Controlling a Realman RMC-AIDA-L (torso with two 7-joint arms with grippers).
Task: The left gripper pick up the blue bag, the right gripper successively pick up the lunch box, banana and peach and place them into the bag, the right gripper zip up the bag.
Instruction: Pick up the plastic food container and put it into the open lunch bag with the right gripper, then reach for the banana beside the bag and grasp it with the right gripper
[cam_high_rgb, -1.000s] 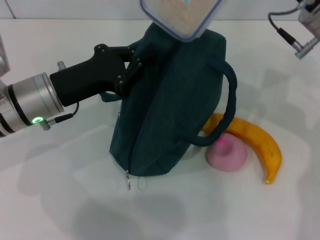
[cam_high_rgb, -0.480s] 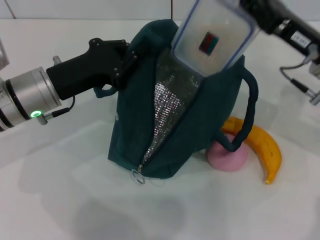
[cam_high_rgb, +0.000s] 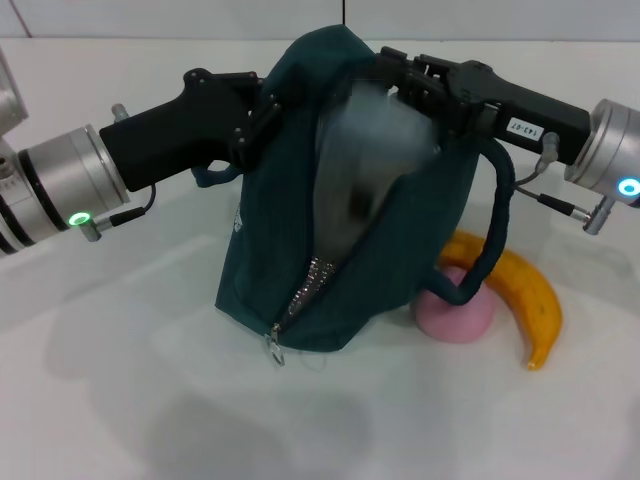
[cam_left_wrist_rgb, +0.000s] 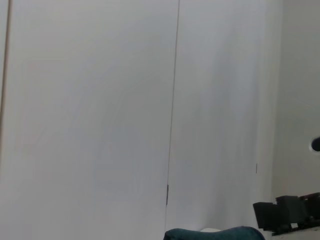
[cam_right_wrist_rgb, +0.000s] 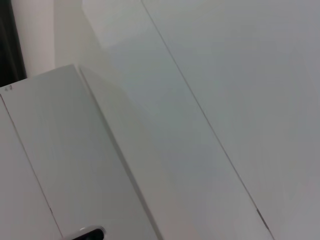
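Observation:
The blue bag (cam_high_rgb: 290, 250) stands upright on the white table, its zipper open and the silver lining showing. My left gripper (cam_high_rgb: 258, 112) is shut on the bag's upper left edge and holds it up. My right gripper (cam_high_rgb: 398, 78) reaches in from the right, at the top of the bag's opening. The lunch box (cam_high_rgb: 375, 150) shows as a pale blurred shape inside the opening, just below the right gripper. The pink peach (cam_high_rgb: 456, 312) and the banana (cam_high_rgb: 522, 287) lie on the table to the right of the bag. The bag's top (cam_left_wrist_rgb: 215, 233) shows in the left wrist view.
One bag handle (cam_high_rgb: 497, 225) hangs down on the right, over the peach. The zipper's ring pull (cam_high_rgb: 273, 350) rests at the bag's front bottom. The white table (cam_high_rgb: 120, 400) extends in front and to the left. The right wrist view holds mostly white wall panels.
The right gripper has come down from above right to the bag's top, and the lunch box has gone from above the bag into its opening. The left gripper stays on the bag.

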